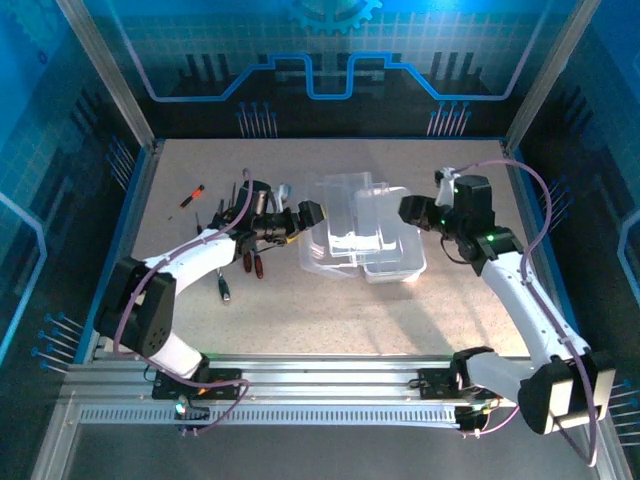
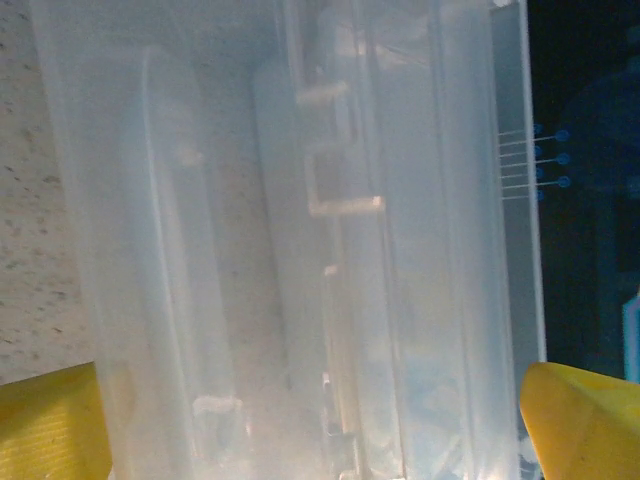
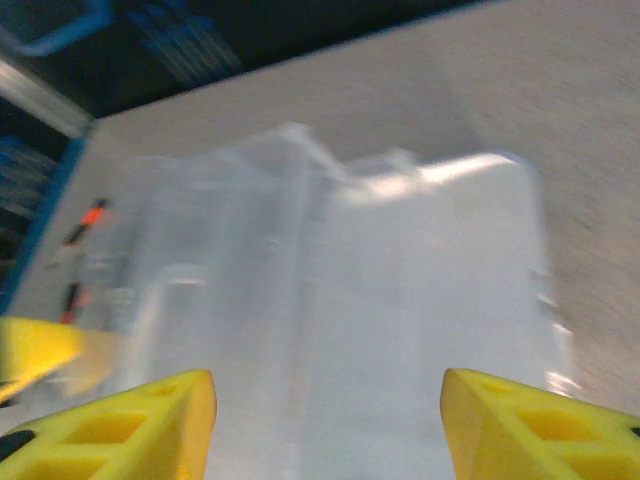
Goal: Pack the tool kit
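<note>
The clear plastic case is lying open mid-table, flanked by both arms. The left gripper is reaching in low at the case's left edge, its yellow fingers spread wide. The right gripper is angling in from the right, its jaws parted too. Moulded ribs are showing through the case walls. A red-handled screwdriver and dark-handled tools are lying loose beside the left arm.

Blur is smearing the clear case in the right wrist view. The left arm is hiding some of the small tools, which are showing too tiny to sort.
</note>
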